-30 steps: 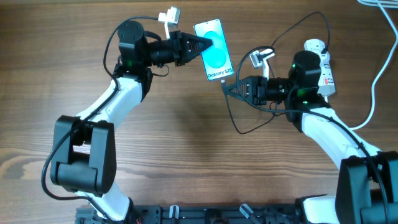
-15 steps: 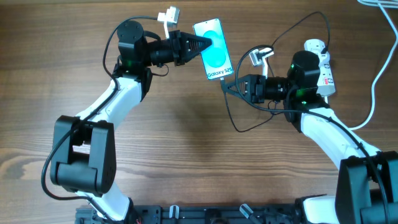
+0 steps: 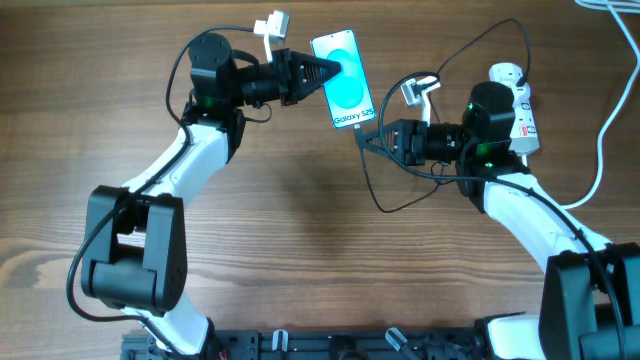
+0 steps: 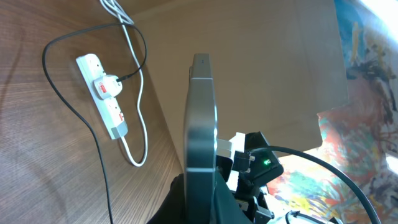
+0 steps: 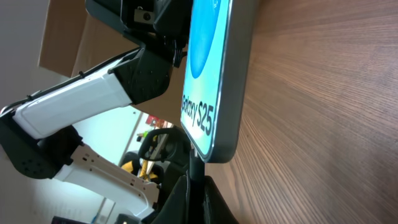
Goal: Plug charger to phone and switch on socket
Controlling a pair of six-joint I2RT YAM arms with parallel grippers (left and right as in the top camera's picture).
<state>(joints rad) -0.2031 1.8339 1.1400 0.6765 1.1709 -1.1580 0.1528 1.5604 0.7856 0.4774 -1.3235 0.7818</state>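
The phone has a cyan screen and "Galaxy S25" text at its near short edge. My left gripper is shut on its left long edge; the left wrist view shows the phone edge-on between the fingers. My right gripper is shut on the connector tip of the charger, a thin black cable. In the right wrist view the tip touches the bottom edge of the phone. The socket, a white power strip, lies at the far right behind my right arm.
A thick white cord curls along the right edge of the wooden table. The black cable loops from the socket over the table behind and below my right arm.
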